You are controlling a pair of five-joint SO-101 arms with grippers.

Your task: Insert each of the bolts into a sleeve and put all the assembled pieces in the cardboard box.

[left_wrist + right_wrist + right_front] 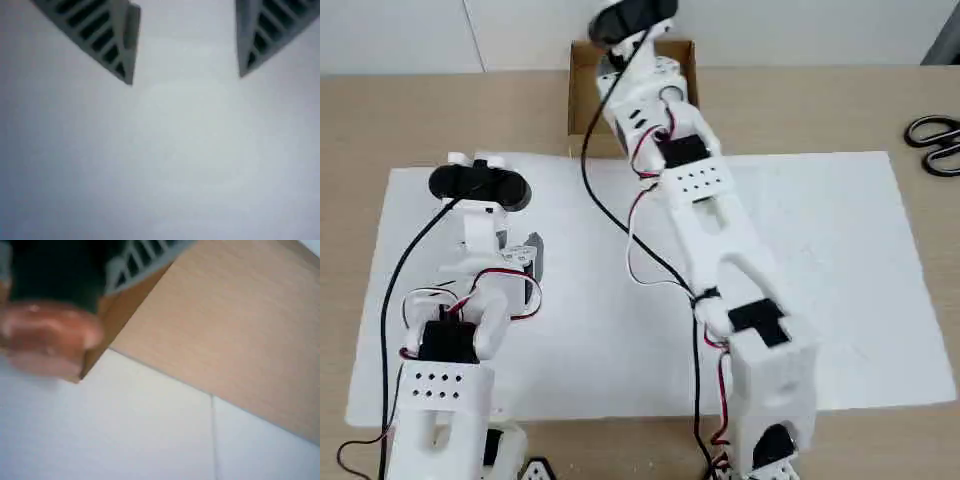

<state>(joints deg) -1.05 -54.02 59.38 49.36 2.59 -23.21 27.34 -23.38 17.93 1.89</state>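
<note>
- The left gripper (pixel 186 79) hangs low over the white paper (pixel 820 300) on the near side of the table (pixel 820 110). Its fingers (pixel 122 55) are spread apart with nothing between them.
- Farther out, the right arm stretches across the paper to the box (pixel 582 100) at the far edge.
- The right gripper (pixel 107 277) looks clamped on a dark piece (pixel 50 280) with a reddish end. The wrist view is too blurred to tell the bolt from the sleeve.
- The piece sits at the box's wall, and the box corner and bare table run on beyond it.
- The step in hand is probably dropping the piece into the box.
- To do it well, bring the piece fully inside the walls first, because a piece let go at the rim could tip out onto the paper.
- Lower it, spread the fingers wide, then lift straight up so nothing catches the cardboard.
- Scissors (pixel 935 140) lie far off to the right, well clear of the work.
</note>
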